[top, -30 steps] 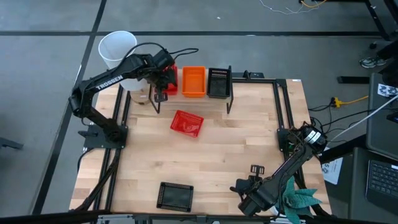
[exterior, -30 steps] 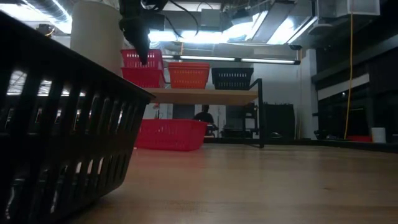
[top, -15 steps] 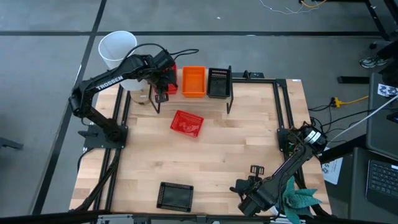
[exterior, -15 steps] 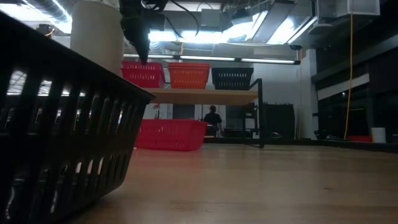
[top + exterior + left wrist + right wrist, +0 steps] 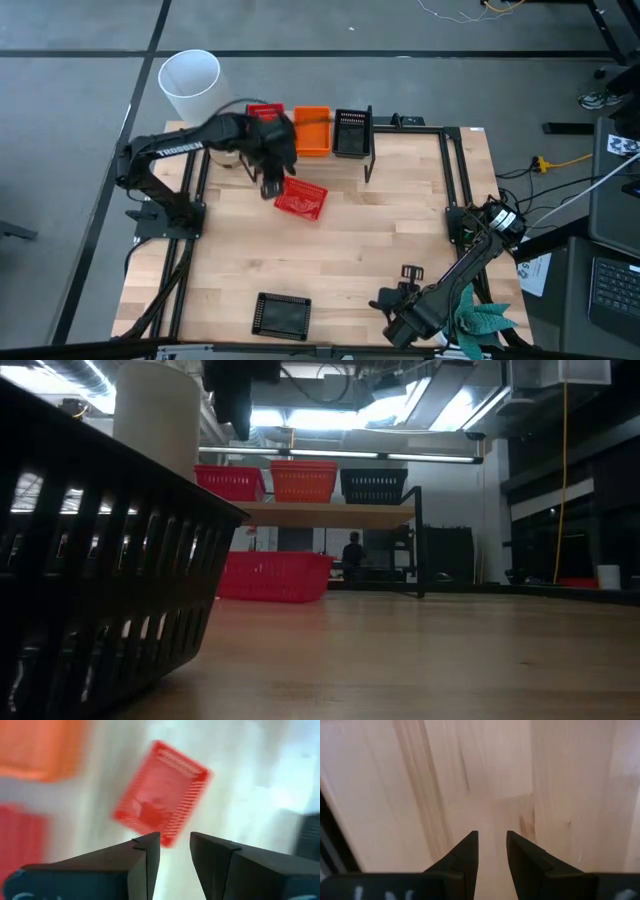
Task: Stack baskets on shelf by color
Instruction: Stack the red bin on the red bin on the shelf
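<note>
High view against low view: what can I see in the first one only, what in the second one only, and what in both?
Only the high view shows the left gripper empty above the table beside the loose red basket, and the right gripper parked near the front edge. Only the low view shows the gap under the shelf and a person in the room behind. Both show red, orange and black baskets on the shelf.

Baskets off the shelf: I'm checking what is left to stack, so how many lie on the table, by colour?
Red basket: 1
Black basket: 1
Orange: 0
Total: 2
</note>
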